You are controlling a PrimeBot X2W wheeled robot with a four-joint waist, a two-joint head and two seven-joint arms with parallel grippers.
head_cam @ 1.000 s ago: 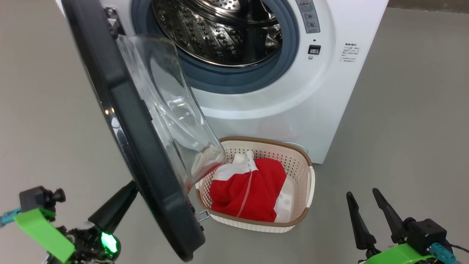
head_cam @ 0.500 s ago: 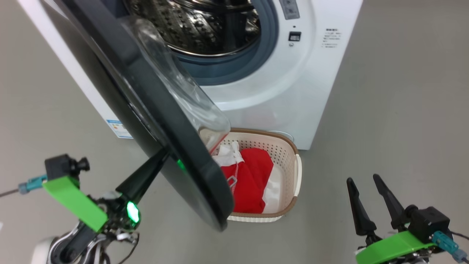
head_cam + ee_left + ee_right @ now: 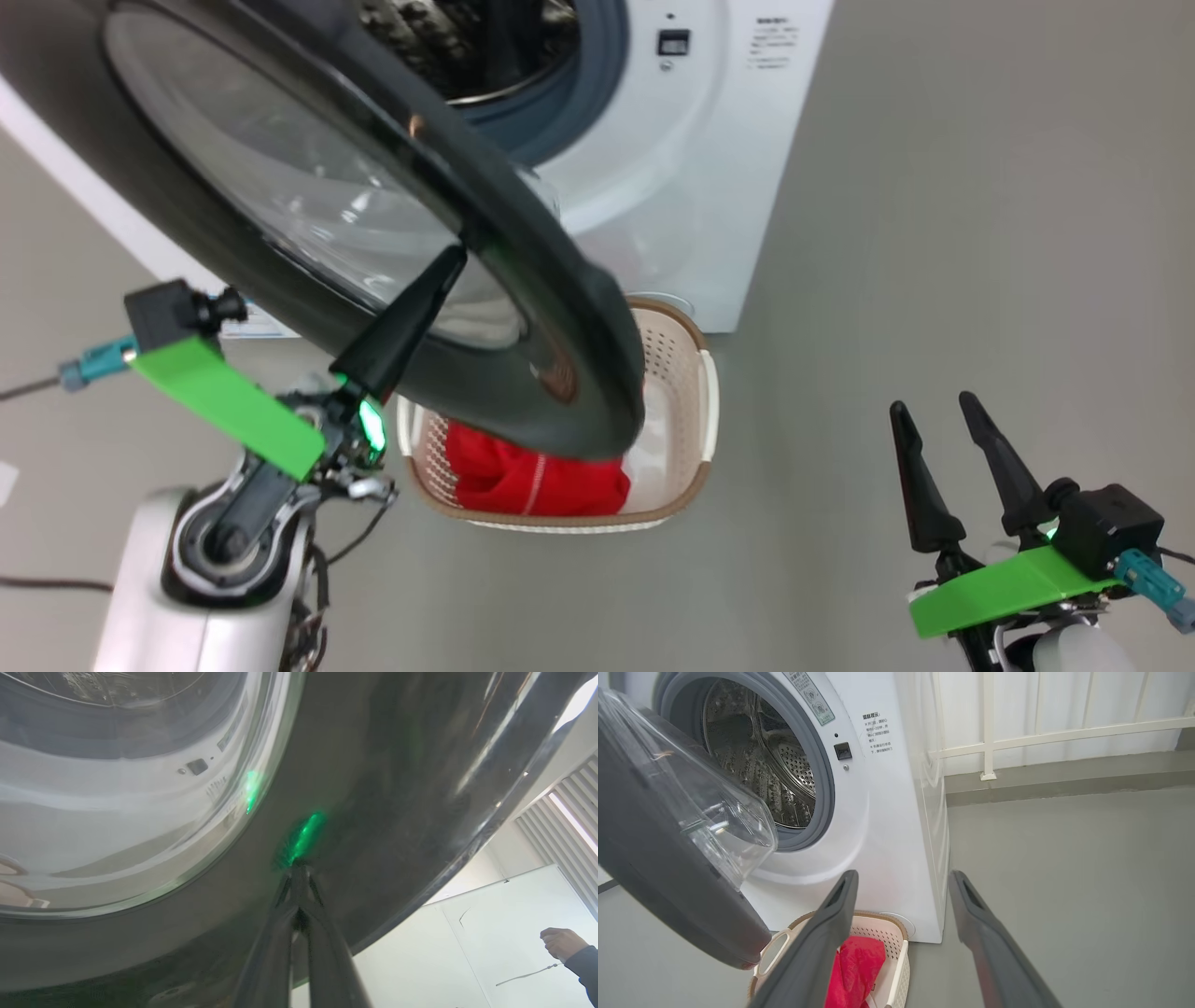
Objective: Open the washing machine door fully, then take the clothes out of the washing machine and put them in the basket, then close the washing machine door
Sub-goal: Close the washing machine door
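The washing machine door [image 3: 308, 205] sits half-closed — your left gripper [image 3: 453, 257], clenched, pushes its rim; right gripper [image 3: 932, 403] hangs spread.

Looks like a bare test room: one washing machine [image 3: 887, 812] on grey floor [image 3: 1064, 882] at eleven o'clock, a white railing [image 3: 985, 728] at one o'clock, a cable [image 3: 47, 585] trailing loose, someone's hand [image 3: 558, 943] beside a white panel [image 3: 495, 924].

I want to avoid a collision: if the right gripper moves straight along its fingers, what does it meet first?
Probably the washing machine, low on its white front near the corner, above the basket. Depth is unclear, so the right gripper might pass beside that corner.
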